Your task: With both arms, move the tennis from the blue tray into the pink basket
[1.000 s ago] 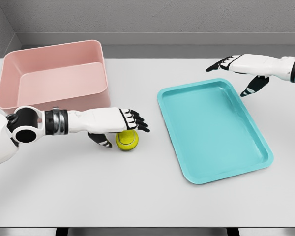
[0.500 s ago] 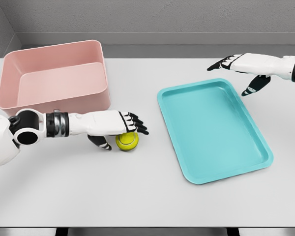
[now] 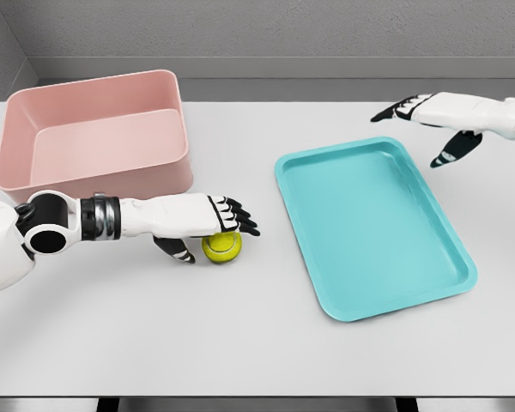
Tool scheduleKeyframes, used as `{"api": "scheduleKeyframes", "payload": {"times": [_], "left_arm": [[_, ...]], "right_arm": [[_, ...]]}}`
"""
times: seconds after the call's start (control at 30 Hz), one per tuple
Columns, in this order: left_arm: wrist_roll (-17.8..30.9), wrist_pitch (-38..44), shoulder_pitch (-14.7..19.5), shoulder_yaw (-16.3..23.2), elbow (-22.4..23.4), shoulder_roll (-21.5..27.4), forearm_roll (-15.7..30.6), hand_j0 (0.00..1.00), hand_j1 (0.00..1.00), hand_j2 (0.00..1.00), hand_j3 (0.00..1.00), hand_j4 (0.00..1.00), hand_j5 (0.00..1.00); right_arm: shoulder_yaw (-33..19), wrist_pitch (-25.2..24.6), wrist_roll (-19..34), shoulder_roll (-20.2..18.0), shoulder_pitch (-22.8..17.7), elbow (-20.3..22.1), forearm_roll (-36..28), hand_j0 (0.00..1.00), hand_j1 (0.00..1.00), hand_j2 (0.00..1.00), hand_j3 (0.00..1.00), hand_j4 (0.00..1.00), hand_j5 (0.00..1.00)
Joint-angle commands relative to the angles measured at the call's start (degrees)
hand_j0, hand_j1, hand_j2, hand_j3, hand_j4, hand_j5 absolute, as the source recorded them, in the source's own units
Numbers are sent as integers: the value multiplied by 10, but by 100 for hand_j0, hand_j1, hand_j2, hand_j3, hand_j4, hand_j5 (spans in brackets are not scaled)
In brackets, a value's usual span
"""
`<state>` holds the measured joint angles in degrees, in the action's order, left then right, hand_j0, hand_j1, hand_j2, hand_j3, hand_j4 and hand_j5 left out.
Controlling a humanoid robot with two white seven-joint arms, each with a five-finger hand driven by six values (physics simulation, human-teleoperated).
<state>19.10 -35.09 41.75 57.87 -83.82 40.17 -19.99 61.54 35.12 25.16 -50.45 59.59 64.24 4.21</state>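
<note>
From my seat the thing that matters is the left hand (image 3: 208, 216) and the ball (image 3: 222, 247): the ball sits on the table (image 3: 257, 343) directly under the outstretched fingers (image 3: 239, 220), with the thumb dropped down on its near-left side — a loose, half-closed cup, not yet a firm grip as far as I can judge. Being round, the ball has no long axis to line up with. It lies outside the tray (image 3: 373, 225), which is off to the right of that hand, while the basket (image 3: 94, 133) stands just behind it. The right hand (image 3: 429, 116) hovers well apart beyond the tray's far corner, fingers spread and empty — the left is clearly nearer.
</note>
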Motion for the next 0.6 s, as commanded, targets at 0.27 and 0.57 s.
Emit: {"api": "scheduleKeyframes", "payload": {"times": [0.27,0.57], "left_arm": [[0,1,-2,0,-2,2,3,71,71,71,71,71,71],[-1,1,-6,0,-4,5,3,61,61,61,61,61,61]], "right_arm": [[-3,-1,0,-7,0,0,-3,100,100,100,100,100,100],[-2,-1,-1,-7,0,0,-3,100,100,100,100,100,100]]}}
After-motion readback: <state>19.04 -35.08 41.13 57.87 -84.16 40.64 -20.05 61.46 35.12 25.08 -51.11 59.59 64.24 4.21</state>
